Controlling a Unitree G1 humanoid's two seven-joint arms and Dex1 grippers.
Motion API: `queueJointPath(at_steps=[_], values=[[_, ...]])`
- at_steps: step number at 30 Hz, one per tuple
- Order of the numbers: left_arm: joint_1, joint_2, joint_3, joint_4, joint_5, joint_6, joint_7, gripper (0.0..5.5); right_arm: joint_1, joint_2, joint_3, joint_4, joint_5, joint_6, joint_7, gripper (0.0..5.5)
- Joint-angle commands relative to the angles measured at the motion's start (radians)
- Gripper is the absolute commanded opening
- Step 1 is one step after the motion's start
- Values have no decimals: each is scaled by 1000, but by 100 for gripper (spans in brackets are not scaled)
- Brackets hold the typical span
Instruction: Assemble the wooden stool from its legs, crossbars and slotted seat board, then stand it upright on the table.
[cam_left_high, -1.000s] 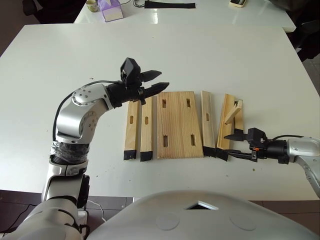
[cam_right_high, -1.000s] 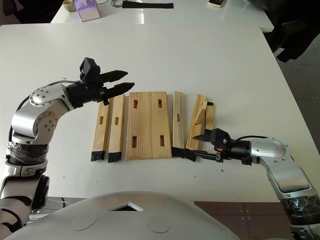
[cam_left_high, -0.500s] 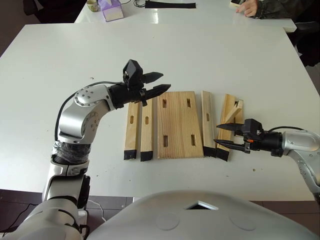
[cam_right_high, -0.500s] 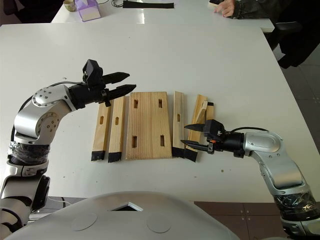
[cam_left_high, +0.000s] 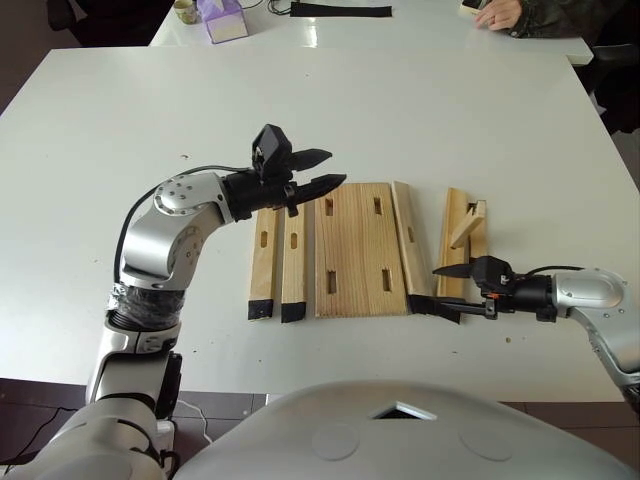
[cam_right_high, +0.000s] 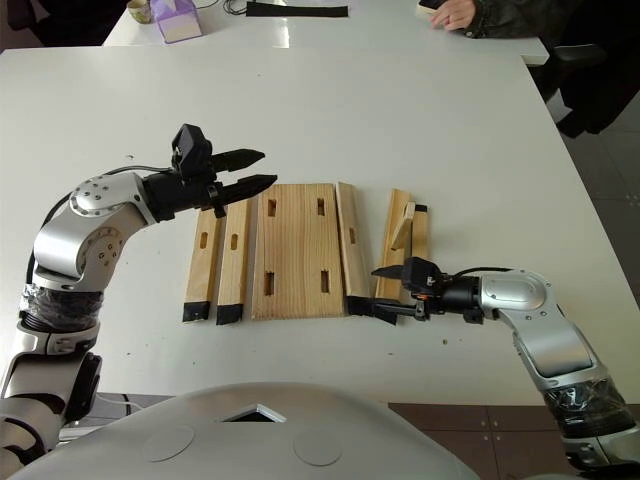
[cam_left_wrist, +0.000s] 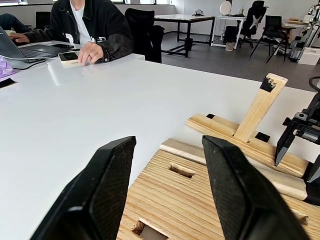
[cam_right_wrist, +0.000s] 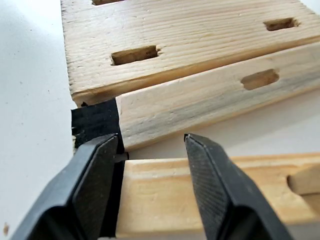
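Left eye view: the right gripper (cam_left_high: 446, 290), open and empty, has shoved 1 leg (cam_left_high: 410, 240) against the seat board (cam_left_high: 355, 250); 1 crossbar joined to another leg.

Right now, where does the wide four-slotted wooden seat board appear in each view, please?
Left eye view: wide four-slotted wooden seat board mid-picture.
Right eye view: board just left of centre.
Left wrist view: board beneath the left fingers.
Right wrist view: board beyond the right fingers, past one leg.
Shared landmark: black-tipped slotted wooden leg along the board's right edge.
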Motion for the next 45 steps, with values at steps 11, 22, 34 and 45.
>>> queueJointPath(at_steps=[11,22,34,45], values=[[54,-8,-2,-40,4,9,32,247,1,-13,-62,-89,60,70,1,247],[165,-31,29,-146,-18,29,116,247,269,147,-226,-422,69,218,-340,264],[383,-116,85,-333,-22,40,337,247,416,251,-306,-672,31,499,-621,326],[417,-182,55,-345,5,-3,418,247,440,263,-247,-547,-65,490,-649,326]])
